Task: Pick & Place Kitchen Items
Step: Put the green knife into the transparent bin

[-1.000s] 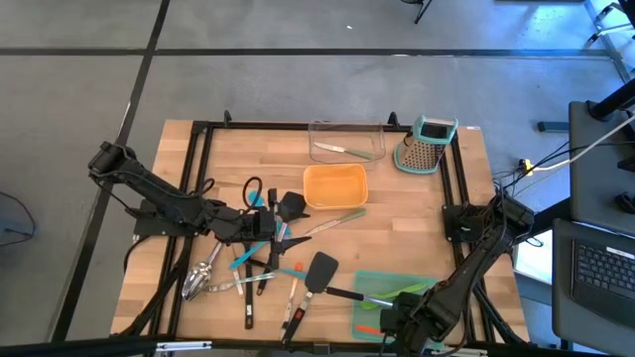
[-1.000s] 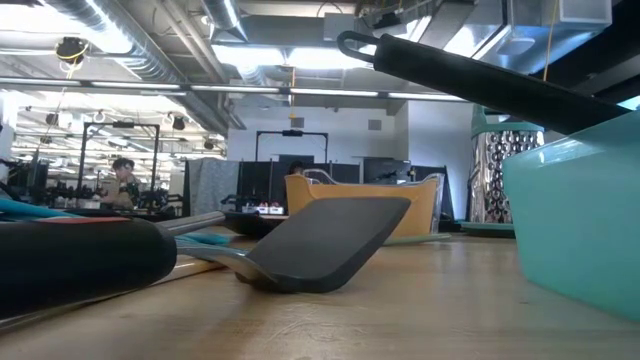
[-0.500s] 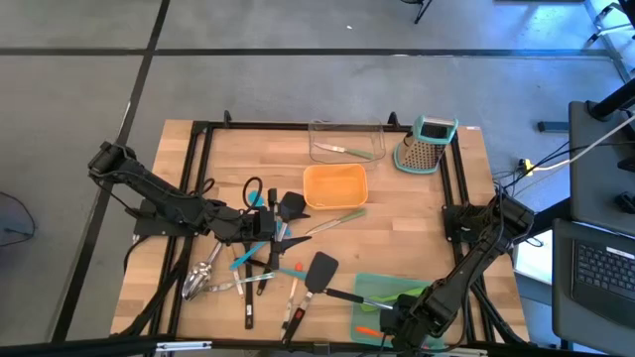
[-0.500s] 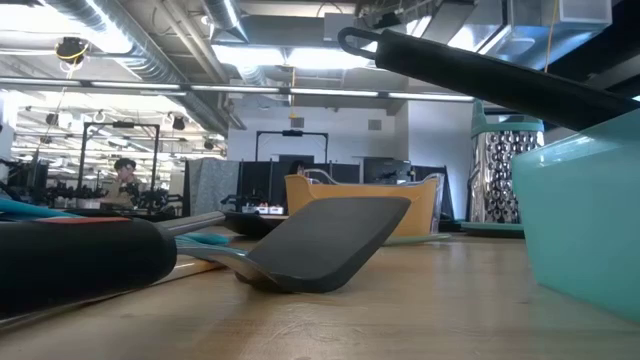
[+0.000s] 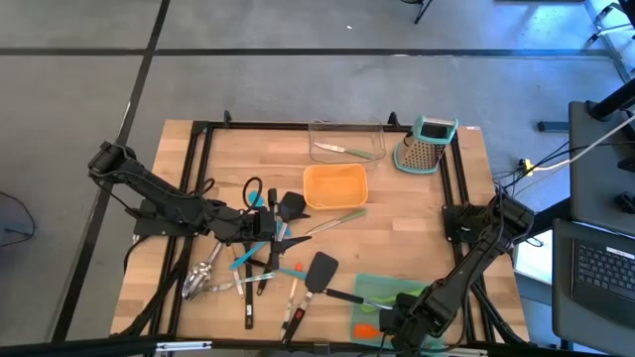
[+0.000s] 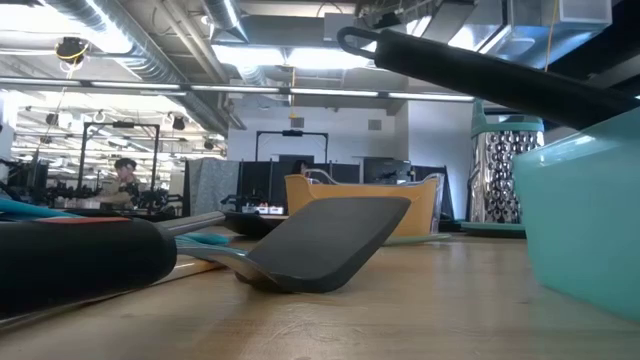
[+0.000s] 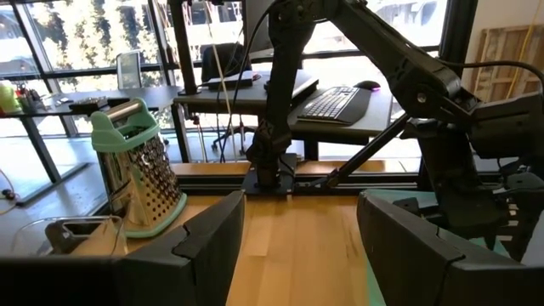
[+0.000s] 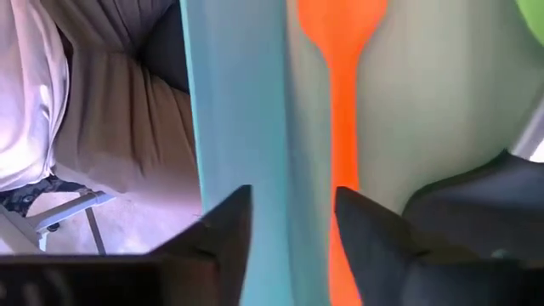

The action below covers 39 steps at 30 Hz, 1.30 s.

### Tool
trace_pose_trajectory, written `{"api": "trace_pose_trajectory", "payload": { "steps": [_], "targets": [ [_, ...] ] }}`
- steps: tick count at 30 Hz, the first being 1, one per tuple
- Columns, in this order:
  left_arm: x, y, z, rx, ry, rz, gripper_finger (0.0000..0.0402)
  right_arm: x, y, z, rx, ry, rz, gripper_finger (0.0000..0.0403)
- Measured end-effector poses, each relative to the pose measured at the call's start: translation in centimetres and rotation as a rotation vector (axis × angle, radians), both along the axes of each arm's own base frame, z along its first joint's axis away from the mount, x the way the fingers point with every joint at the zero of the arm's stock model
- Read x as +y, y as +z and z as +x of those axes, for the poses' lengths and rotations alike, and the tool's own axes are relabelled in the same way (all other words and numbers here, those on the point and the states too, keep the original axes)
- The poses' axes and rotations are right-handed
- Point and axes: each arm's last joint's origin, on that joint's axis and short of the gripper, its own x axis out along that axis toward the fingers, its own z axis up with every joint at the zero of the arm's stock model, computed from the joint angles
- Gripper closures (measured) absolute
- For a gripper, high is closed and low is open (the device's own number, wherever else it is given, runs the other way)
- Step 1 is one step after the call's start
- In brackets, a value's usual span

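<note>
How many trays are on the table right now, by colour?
Clear plastic tray: 1
Orange plastic tray: 1
Teal-green plastic tray: 1
Total: 3

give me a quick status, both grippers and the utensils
Left gripper open, over the utensil pile mid-table. Right gripper open, down at the teal tray, orange tool between its fingers. Black spatula propped on tray rim.

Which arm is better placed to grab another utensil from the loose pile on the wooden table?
Left, probably. The left gripper hangs open right over the pile of utensils; the right gripper is at the teal-green tray.
</note>
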Motion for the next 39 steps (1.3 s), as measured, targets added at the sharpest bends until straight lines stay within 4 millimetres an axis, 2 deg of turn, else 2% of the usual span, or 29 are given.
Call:
{"api": "trace_pose_trajectory", "payload": {
  "steps": [5,12,16,21,26,31,39],
  "targets": [
    [0.0,0.0,0.0,0.000,0.000,0.000,0.0178,-0.8,1.6,0.3,0.020,0.026,-0.044,0.0191],
    [0.0,0.0,0.0,-0.001,0.000,-0.002,0.0178,-2.6,5.9,0.6,0.121,0.038,-0.221,0.0192],
    [0.0,0.0,0.0,0.002,0.001,-0.006,0.0178,-3.7,8.3,1.0,0.057,0.061,-0.383,0.0195],
    [0.0,-0.1,0.0,0.010,0.002,-0.009,0.0178,-5.3,10.6,1.7,-0.132,-0.006,-0.668,0.0197],
    [0.0,-0.6,0.0,0.054,0.007,-0.037,0.0178,-6.6,11.2,2.4,-0.317,-0.068,-0.909,0.0197],
    [0.1,-1.3,-0.2,0.112,0.019,-0.091,0.0178,-7.6,11.1,3.2,-0.463,-0.112,-1.079,0.0197],
    [0.2,-2.6,-0.5,0.208,0.081,-0.195,0.0178,-8.6,10.5,4.0,-0.577,-0.157,-1.211,0.0197]
  ]
}}
